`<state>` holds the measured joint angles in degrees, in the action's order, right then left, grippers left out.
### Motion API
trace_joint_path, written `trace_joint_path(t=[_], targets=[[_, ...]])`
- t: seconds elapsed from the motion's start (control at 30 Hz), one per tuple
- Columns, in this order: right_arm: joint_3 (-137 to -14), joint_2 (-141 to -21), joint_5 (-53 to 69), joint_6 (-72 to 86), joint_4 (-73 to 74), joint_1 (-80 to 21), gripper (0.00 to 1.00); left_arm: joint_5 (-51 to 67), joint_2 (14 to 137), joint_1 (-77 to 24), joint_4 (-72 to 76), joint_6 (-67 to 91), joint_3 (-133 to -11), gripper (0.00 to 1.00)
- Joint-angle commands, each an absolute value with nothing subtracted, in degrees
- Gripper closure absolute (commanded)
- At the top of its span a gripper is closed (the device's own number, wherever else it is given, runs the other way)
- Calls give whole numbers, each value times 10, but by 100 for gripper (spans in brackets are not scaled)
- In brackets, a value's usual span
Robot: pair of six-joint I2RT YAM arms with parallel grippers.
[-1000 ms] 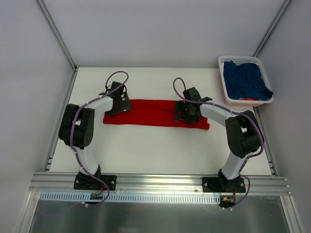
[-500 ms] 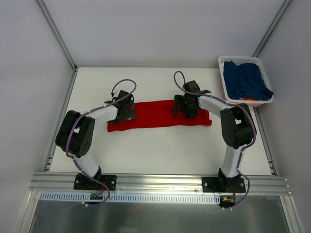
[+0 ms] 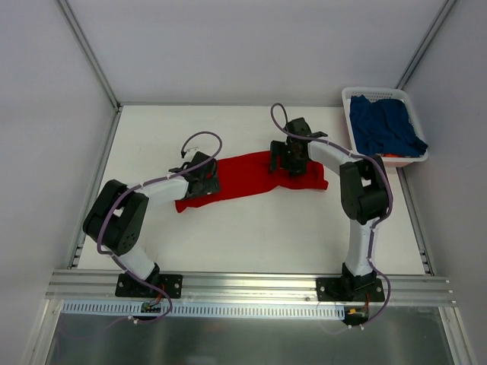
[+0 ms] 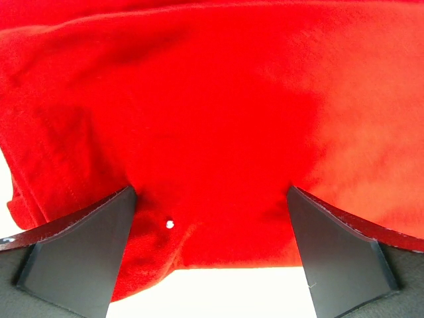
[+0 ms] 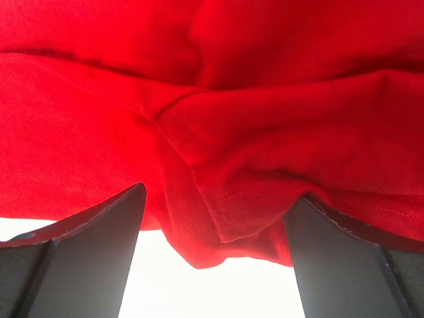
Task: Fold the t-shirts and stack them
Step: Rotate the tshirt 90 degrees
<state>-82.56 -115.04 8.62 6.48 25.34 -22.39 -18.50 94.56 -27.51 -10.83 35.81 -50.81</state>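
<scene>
From above, the red t-shirt [image 3: 243,173] lies as a long folded band across the middle of the white surface [image 3: 251,236]. It sits on a slant, its left end nearer the arms and its right end further back. The left pincer [image 3: 199,180] is down on the band's left end, and the right pincer [image 3: 290,158] is down on its right part, by the far edge of the cloth. The navy t-shirt [image 3: 383,125] is heaped in a white basket [image 3: 373,160] at the far right corner, well apart from the red one.

Looking along the left wrist, the two dark fingers [image 4: 79,255] stand spread wide, released rather than clamped. Their tips meet the red cloth, which fills nearly the whole view between and beyond them. A stitched seam runs down the cloth's left side, and a tiny white speck [image 4: 169,224] sits on it near the left finger. A sliver of white surface shows below the cloth's near edge.

Along the right wrist it is the same: the fingers [image 5: 86,245] are spread wide, nothing pinched between them. The red cloth lies there in creased, overlapping layers, with a stitched hem [image 5: 245,199] turned toward the camera. White surface shows beneath its near edge.
</scene>
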Motion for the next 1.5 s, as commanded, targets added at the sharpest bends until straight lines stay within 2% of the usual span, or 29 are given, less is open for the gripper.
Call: trace_joint_path(t=[0.0, 0.93, 1.47], targets=[[-870, -1179, 101, 43, 283, -214, 14, -120, 954, -311, -143, 422, -470, 1], [-1137, -1329, 117, 4, 370, -184, 11, -120, 993, -555, -142, 548, -437, 1], [-1283, -1444, 235, 16, 323, -182, 5, -95, 1077, -706, -143, 602, -511, 1]])
